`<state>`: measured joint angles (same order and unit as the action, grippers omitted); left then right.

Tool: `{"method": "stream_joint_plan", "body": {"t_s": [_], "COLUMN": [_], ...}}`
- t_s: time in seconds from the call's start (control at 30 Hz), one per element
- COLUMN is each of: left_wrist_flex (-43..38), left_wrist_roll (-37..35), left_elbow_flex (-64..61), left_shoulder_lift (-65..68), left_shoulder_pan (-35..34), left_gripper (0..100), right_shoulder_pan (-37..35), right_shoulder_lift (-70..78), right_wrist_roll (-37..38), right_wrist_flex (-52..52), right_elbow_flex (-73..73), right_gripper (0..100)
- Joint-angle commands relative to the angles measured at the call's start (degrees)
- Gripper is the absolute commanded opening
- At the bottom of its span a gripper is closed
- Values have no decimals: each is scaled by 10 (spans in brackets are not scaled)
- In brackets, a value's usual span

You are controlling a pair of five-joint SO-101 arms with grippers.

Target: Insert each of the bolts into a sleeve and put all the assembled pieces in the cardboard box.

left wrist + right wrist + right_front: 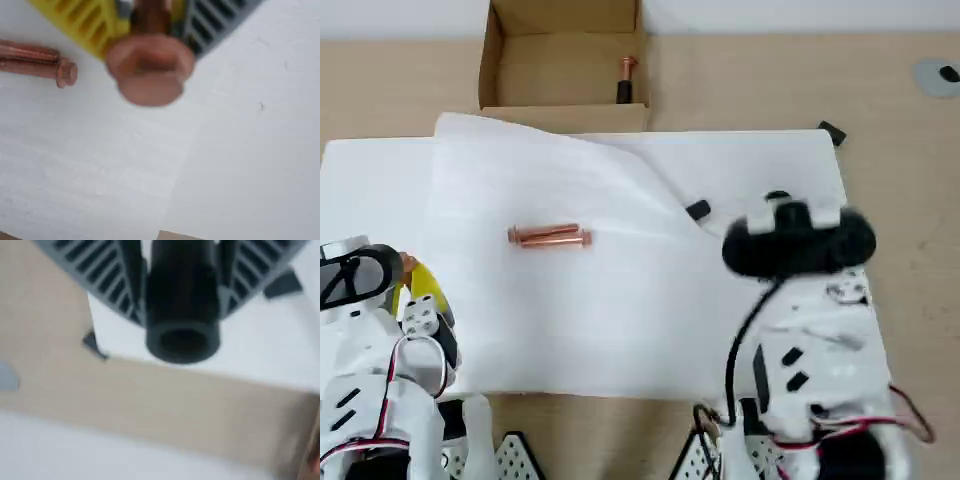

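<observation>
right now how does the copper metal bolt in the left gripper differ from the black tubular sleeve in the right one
The copper metal bolt has a solid flanged head at its end; the black tubular sleeve ends in an open hole. The bolt sits in the left gripper, between a yellow and a grey finger; the sleeve in the right gripper, between two grey fingers. Both are clamped.
</observation>
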<state>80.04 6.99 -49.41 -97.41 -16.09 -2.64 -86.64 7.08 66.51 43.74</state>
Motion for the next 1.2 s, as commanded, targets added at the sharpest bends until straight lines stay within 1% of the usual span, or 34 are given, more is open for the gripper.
{"method": "stream_joint_plan", "body": {"t_s": [0.0,0.13,0.3,0.4,0.47,0.53,0.63,0.73,0.83,0.97,1.07,1.17], "left_wrist_flex": [-13,-17,-14,-17,-17,-17,-17,-16,-16,-17,-21,-35], "left_wrist_roll": [3,3,3,2,-4,-22,-43,-50,-50,-50,-63,-89], "left_elbow_flex": [25,24,24,24,24,24,24,24,24,24,24,24], "left_shoulder_lift": [0,1,0,2,2,2,2,2,0,0,0,2], "left_shoulder_pan": [-4,-3,-3,-3,-3,-3,-3,-2,-2,-2,9,63], "left_gripper": [6,6,6,6,6,6,6,6,6,7,7,7], "right_shoulder_pan": [-2,-4,-9,-52,-96,-131,-180,-236,-282,-312,-347,-372], "right_shoulder_lift": [-81,-104,-84,-76,-79,-80,-83,-80,-80,-83,-78,-83], "right_wrist_roll": [-40,-120,-187,-200,-210,-233,-259,-257,-204,-133,-102,-100], "right_wrist_flex": [-104,-109,-123,-130,-142,-178,-265,-353,-433,-538,-577,-578], "right_elbow_flex": [109,172,178,183,195,212,255,313,394,503,538,537], "right_gripper": [11,9,9,9,9,9,9,9,9,9,9,9]}}
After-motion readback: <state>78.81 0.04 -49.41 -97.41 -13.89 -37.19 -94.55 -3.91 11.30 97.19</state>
